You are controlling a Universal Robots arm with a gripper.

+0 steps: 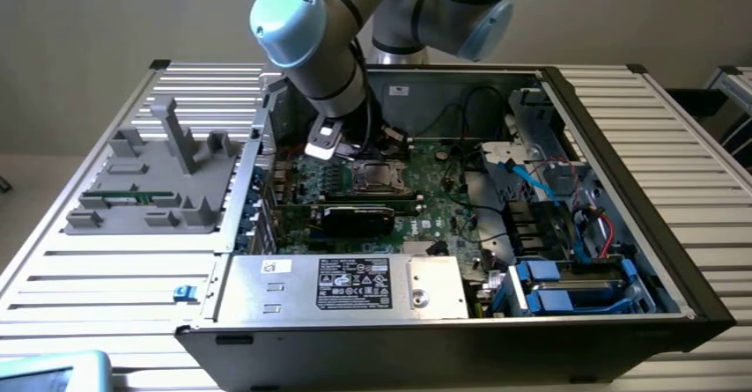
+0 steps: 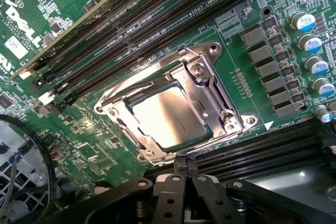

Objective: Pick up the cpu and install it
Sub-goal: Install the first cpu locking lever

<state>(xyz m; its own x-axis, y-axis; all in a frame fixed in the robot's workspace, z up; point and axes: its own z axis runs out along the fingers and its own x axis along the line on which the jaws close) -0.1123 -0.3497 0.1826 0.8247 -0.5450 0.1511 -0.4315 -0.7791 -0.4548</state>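
Note:
The cpu (image 2: 168,116), a square chip with a shiny silver-grey top, lies flat inside the socket's metal frame (image 2: 207,77) on the green motherboard (image 2: 89,150). My gripper (image 2: 184,164) hovers just off one edge of the socket, its two dark fingers pressed together with nothing between them. In the exterior view the arm reaches down into the open computer case, and the gripper (image 1: 343,156) sits just beyond the cpu (image 1: 379,177).
Black memory slots (image 2: 131,30) run beside the socket, and a row of capacitors (image 2: 312,61) stands near it. A graphics card (image 1: 364,216), power supply (image 1: 341,284) and blue drive bays (image 1: 576,286) crowd the case. A grey fixture tray (image 1: 153,181) sits on the exterior view's left.

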